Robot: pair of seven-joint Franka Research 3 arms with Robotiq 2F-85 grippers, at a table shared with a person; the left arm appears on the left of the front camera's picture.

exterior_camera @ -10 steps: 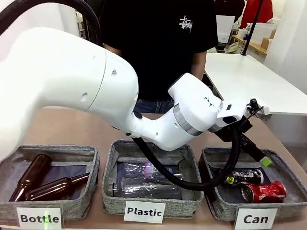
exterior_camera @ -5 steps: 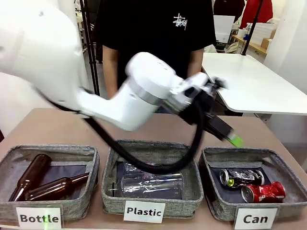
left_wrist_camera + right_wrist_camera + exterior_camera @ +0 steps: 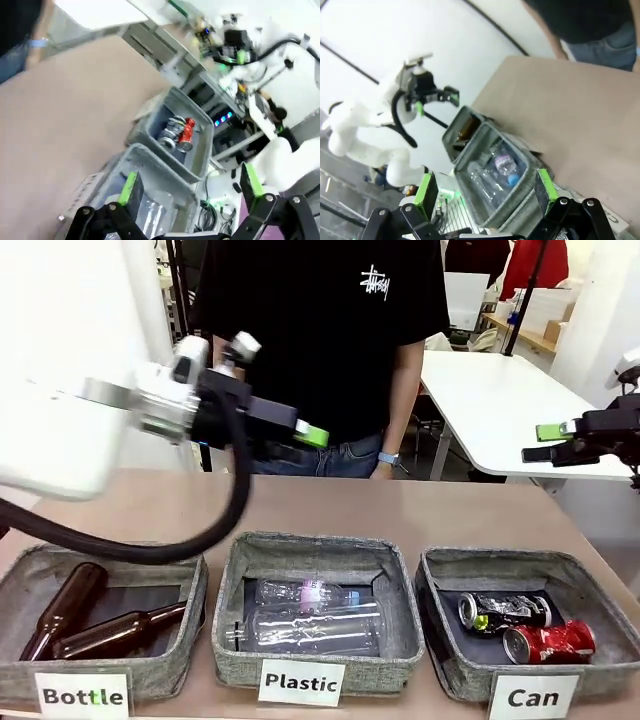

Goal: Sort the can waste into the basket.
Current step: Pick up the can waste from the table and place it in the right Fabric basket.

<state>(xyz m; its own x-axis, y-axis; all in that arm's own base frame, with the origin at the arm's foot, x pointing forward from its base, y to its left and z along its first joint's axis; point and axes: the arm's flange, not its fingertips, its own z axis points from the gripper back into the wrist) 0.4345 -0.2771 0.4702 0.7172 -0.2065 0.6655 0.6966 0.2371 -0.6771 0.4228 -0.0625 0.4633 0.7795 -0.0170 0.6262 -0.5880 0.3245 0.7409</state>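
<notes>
The grey basket (image 3: 436, 592) labelled "Can" stands at the front right. Two crushed cans lie in it side by side: a black can (image 3: 503, 610) with yellow-green marks and a red can (image 3: 548, 641). My left gripper (image 3: 303, 430) hangs open and empty high over the table's left middle, far from the basket. Open and empty too, my right gripper (image 3: 545, 442) hovers at the right edge, above and behind the basket. In the left wrist view both cans (image 3: 179, 132) lie in the basket (image 3: 152, 114) beyond my open left gripper (image 3: 190, 185). My right gripper (image 3: 485, 190) is open in its wrist view.
A "Plastic" bin (image 3: 230, 595) with clear bottles (image 3: 315, 618) sits in the middle and a "Bottle" bin (image 3: 197, 585) with brown bottles (image 3: 90, 625) at the left. A person stands at the far side, one hand (image 3: 385, 464) at the table's edge. Bare tabletop (image 3: 330, 505) lies behind the bins.
My left arm has swung from over the Can basket up and leftward, away from it. My right gripper has come into view at the right edge. Both cans stay in the basket.
</notes>
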